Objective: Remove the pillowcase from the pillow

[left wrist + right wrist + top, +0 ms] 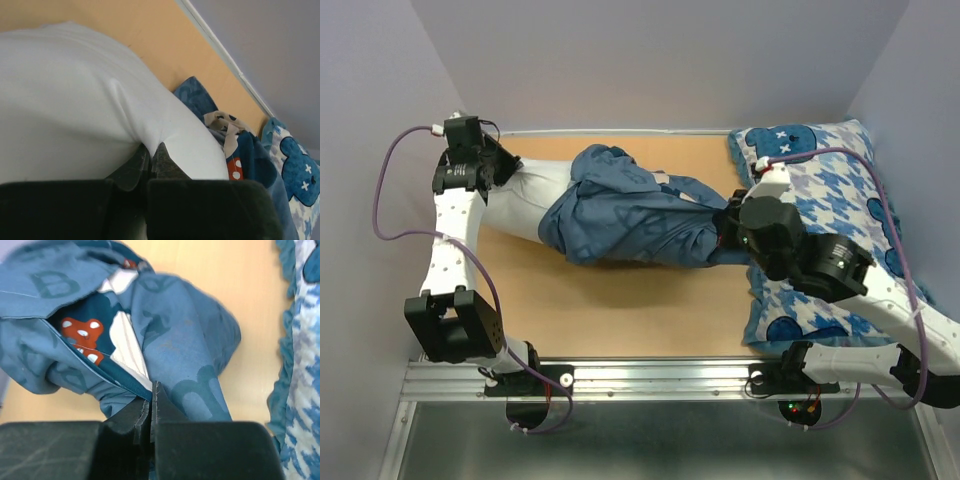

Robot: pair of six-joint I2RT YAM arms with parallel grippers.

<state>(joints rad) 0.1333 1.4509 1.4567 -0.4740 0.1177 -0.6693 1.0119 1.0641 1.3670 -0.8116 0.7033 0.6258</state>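
Jaws clamped: L jaws pinch pillow (65, 110) end, R jaws pinch bunched pillowcase (185, 340).

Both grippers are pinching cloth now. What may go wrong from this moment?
The left gripper pinches only a small fold of the pillow; it may slip when pulled.
The pillowcase, held by the right gripper, is bunched and may snag.
The right arm may drag the houndstooth pillow beneath it.

The pillowcase (630, 220) is slate-blue, the pillow (530, 195) white, the cushion (830, 195) blue-white houndstooth.
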